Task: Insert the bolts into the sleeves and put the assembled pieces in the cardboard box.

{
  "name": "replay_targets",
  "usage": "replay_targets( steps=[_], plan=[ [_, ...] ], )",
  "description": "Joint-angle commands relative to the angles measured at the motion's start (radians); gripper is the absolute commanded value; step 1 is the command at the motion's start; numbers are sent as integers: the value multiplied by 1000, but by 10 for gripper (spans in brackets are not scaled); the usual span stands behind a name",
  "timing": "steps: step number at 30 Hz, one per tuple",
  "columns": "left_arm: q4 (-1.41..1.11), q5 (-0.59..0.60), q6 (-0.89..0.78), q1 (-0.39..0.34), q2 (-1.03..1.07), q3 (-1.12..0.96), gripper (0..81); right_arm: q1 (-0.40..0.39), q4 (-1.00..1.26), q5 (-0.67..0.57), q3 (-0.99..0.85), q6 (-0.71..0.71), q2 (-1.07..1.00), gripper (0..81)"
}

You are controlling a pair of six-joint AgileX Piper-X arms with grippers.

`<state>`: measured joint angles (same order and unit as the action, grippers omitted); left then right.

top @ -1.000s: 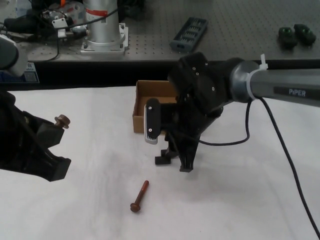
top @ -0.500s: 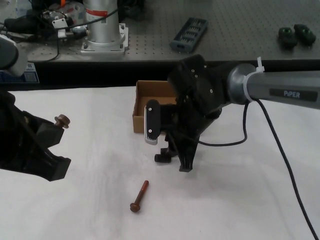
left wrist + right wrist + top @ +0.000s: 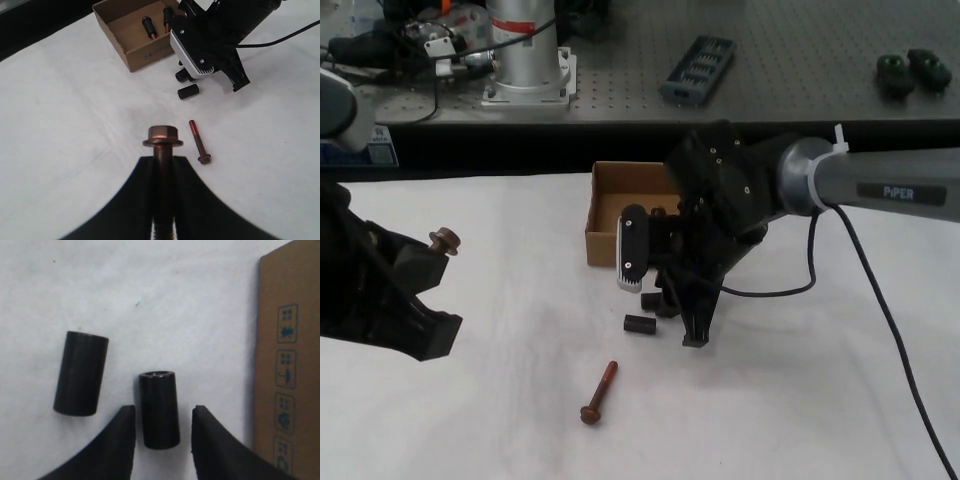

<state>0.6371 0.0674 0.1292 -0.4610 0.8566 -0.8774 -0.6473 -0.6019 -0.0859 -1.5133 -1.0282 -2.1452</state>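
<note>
around: cardboard box [image 3: 600,248] just behind the right arm, two assembled pieces [image 3: 148,26] inside; loose bolt [image 3: 599,392] lying nearer | surface: white-clothed worktop [image 3: 800,400] | right pincer [image 3: 163,412] open, astride one sleeve [image 3: 159,390] with gaps either side; second sleeve [image 3: 80,372] just beside | left pincer [image 3: 161,167] clamped on held bolt [image 3: 161,142], head up

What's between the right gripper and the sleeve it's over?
Nothing visible. The sleeve lies between the open fingers of the right gripper, with gaps on both sides. A second sleeve lies apart on one side, the cardboard box on the other.
</note>
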Motion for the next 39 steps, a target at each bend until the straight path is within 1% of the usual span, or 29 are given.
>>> replay_targets(
  steps=[1,2,4,10,13,16,19,21,26,32,35,39],
  plan=[
    [-19,-10,-14,-1,-10,0,6,10,-11,2,2,-5,-9,300],
    [-22,-10,-14,-1,-10,0,6,10,-11,-1,2,-5,-9,290],
    [-26,-10,-14,-1,-10,0,6,10,-14,-10,2,-5,-9,242],
    [-27,-10,-14,-1,-10,0,6,8,-19,-13,2,-7,-9,21],
    [-27,-10,-14,-1,-10,0,6,-1,-46,12,2,-7,-9,20],
    [-17,-10,-14,-1,-10,0,6,-8,-92,86,2,-7,1,19],
    [-9,-10,-14,-1,-10,0,6,-10,-143,103,2,4,38,19],
    [-9,-10,-14,-1,-10,0,6,-13,-173,100,2,49,77,19],
    [-48,-10,-29,-1,-10,0,6,-19,-276,41,4,174,203,19],
    [-196,-7,-165,-1,-8,0,6,-27,-330,-62,75,307,384,19],
    [-311,47,-217,-1,6,0,6,-28,-330,-100,129,372,483,19],
    [-483,182,-289,-1,63,0,6,-28,-328,-165,210,447,599,19]
  ],
)
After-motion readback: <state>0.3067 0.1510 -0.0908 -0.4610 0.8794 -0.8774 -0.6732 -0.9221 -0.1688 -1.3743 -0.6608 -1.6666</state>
